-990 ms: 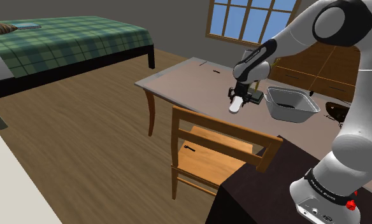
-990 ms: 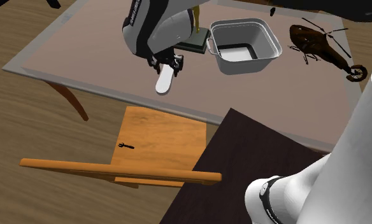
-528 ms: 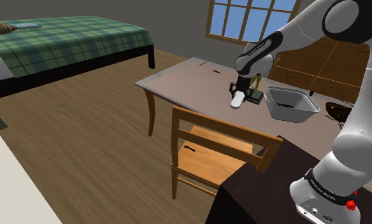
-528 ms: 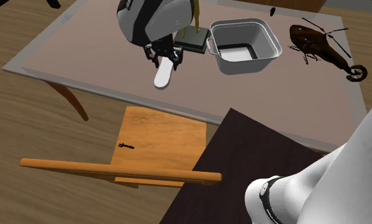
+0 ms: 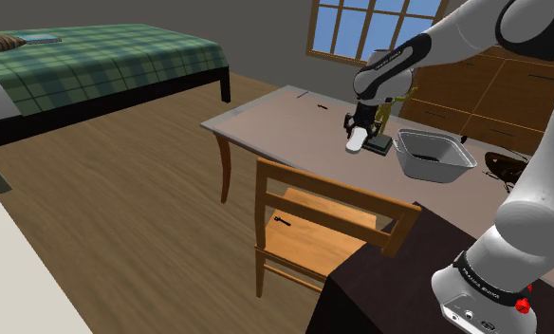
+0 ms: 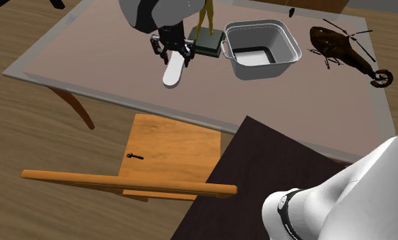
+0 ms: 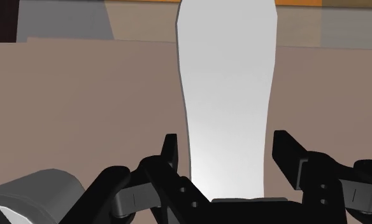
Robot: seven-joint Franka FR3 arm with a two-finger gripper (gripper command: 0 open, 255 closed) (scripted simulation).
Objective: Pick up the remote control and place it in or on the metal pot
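The remote control [image 5: 357,140] is a plain white slab hanging lengthwise from my gripper [image 5: 359,124], lifted above the table. In the second exterior view the remote control [image 6: 171,71] sticks out below the gripper [image 6: 171,54], to the left of the pot. The wrist view has the remote control [image 7: 226,95] clasped between the two black fingers [image 7: 172,156], reaching away from the gripper [image 7: 228,167] over the tabletop. The grey square metal pot [image 5: 433,156] stands on the table, a short way to the shoulder view's right of the gripper. Its inside [image 6: 257,48] holds nothing.
A small dark green block with a yellowish figure [image 6: 208,42] sits between gripper and pot. A brown toy helicopter [image 6: 344,49] lies beyond the pot. A wooden chair [image 5: 318,223] stands at the table's [image 5: 266,119] near edge. A bed [image 5: 85,62] is at far left.
The gripper has risen with the remote and swung it a little toward the pot. The remote now hangs higher above the table.
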